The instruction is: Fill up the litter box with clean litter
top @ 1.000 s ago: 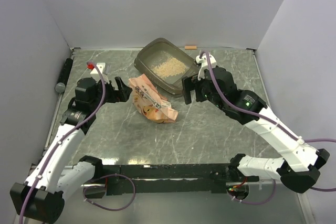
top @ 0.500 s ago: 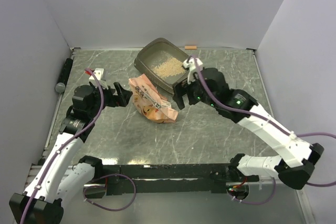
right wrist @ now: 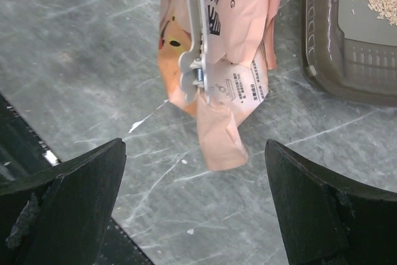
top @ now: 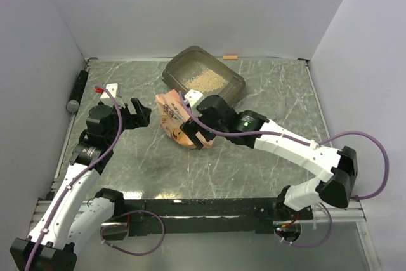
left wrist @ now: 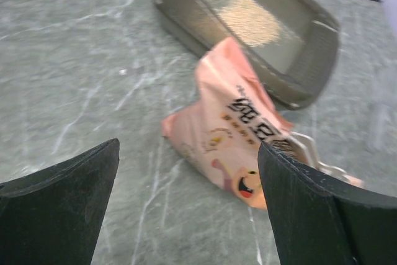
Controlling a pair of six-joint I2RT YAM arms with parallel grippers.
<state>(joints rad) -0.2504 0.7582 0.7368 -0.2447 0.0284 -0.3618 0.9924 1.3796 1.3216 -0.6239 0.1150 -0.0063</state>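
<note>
Litter box (top: 233,88) sits at the far side of the marble-patterned table (top: 266,157), about twelve o'clock from the arm bases. It is grey-brown, set at a slant, with pale tan litter (top: 204,80) spread over part of its floor. Just off its seven o'clock corner the pink litter bag (top: 171,111) stands upright, printed with dark characters and a cartoon face, its top folded over and held by a metal clip (right wrist: 197,60).

At the bag's nine o'clock, close by but apart from it, the left gripper (top: 141,111) hangs with its jaws spread wide and nothing between them. Over the bag's five o'clock end, the right gripper (top: 192,132) is also fully spread. Its fingers (right wrist: 68,203) stand to either side of the clipped end and hold nothing. They do not touch the plastic.
</note>
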